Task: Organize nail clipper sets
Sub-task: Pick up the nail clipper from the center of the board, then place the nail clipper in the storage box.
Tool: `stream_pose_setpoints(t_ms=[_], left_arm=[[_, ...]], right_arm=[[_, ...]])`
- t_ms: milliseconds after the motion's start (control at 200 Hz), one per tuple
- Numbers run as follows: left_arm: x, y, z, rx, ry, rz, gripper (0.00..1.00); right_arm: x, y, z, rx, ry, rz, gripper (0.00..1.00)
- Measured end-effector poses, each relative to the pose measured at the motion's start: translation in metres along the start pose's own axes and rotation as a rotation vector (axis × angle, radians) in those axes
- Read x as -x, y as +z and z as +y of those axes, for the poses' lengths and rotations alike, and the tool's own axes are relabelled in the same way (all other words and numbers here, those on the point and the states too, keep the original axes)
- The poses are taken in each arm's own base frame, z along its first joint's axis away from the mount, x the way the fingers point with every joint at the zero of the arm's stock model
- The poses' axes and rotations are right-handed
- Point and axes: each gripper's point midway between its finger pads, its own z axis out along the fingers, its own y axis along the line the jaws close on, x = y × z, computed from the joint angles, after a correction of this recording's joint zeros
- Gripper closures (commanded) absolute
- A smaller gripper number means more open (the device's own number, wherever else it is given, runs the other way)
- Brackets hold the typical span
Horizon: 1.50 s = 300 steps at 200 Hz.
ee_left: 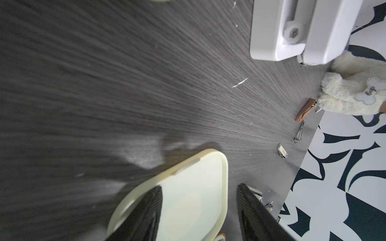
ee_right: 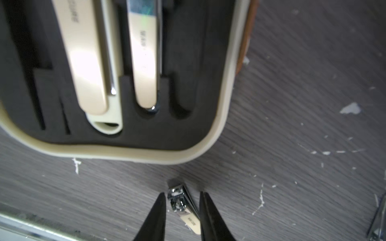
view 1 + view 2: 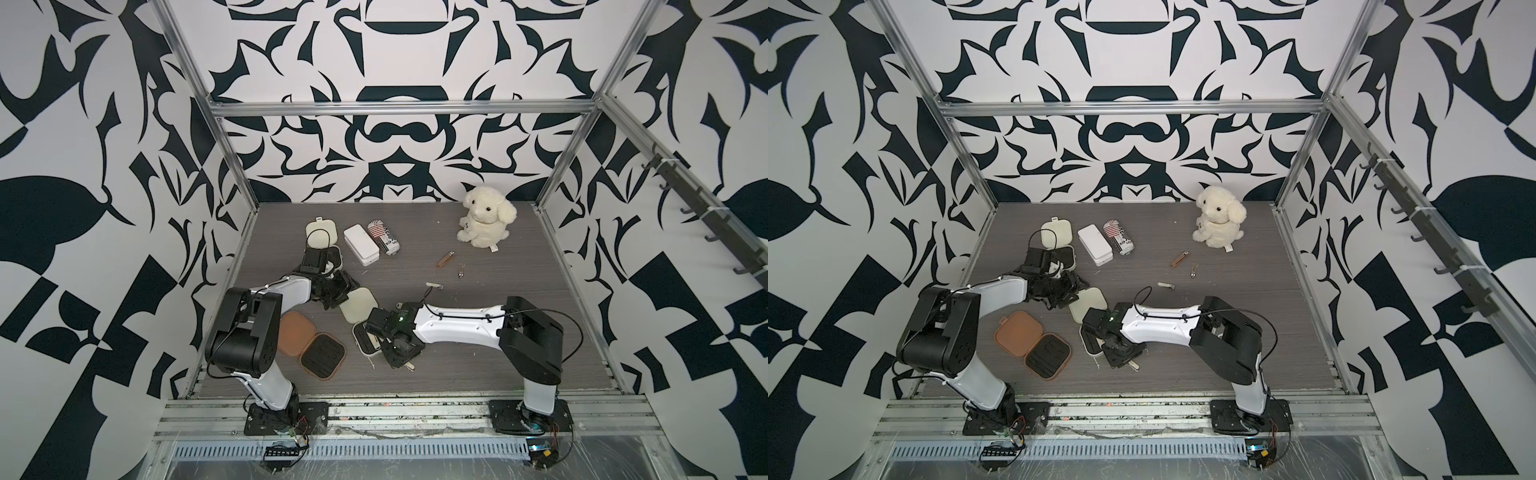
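My right gripper [image 2: 181,193] points down at the table, its jaws open and close on either side of a small metal clipper [image 2: 180,200] lying just outside a cream case [image 2: 225,104]. Two cream-handled clippers [image 2: 83,52] sit in that case's black slots. In both top views this case [image 3: 365,340] lies open at the centre front, with its lid [image 3: 357,305] toward the back. My left gripper [image 1: 200,186] is open over that lid's rim, one finger above the lid. A tan-brown case [image 3: 311,338] lies open at the front left. Another cream case [image 3: 320,230] stands at the back left.
Three loose clippers lie mid-table: a brown one [image 3: 444,259], a bare metal one [image 3: 461,272] and a short one [image 3: 434,285]. A white box [image 3: 360,244] and a striped can [image 3: 383,237] sit at the back. A plush dog [image 3: 486,216] sits at the back right.
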Motion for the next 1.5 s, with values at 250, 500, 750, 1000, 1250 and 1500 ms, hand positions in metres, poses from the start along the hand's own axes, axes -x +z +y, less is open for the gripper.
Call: stream_pose_setpoints(t_ms=[250, 500, 750, 1000, 1250, 1500], left_arm=[[0.000, 0.000, 0.000, -0.002, 0.001, 0.000, 0.39], [0.000, 0.001, 0.000, -0.005, -0.001, -0.001, 0.39], [-0.001, 0.001, 0.000, -0.009, 0.000, 0.000, 0.39], [-0.001, 0.001, -0.001, -0.010, 0.000, 0.002, 0.39], [-0.001, 0.001, -0.001, -0.012, 0.000, 0.003, 0.39], [-0.001, 0.001, -0.001, -0.012, 0.000, 0.004, 0.39]], right_arm=[[-0.002, 0.006, 0.001, -0.009, -0.004, 0.014, 0.74], [-0.002, 0.006, 0.001, -0.008, -0.003, 0.014, 0.83], [-0.001, 0.005, 0.001, -0.013, 0.001, 0.007, 0.89], [0.027, -0.027, 0.001, 0.008, 0.022, -0.107, 0.90], [0.078, -0.051, -0.005, 0.039, 0.075, -0.233, 0.92], [0.113, -0.034, -0.001, 0.027, 0.081, -0.272, 0.93]])
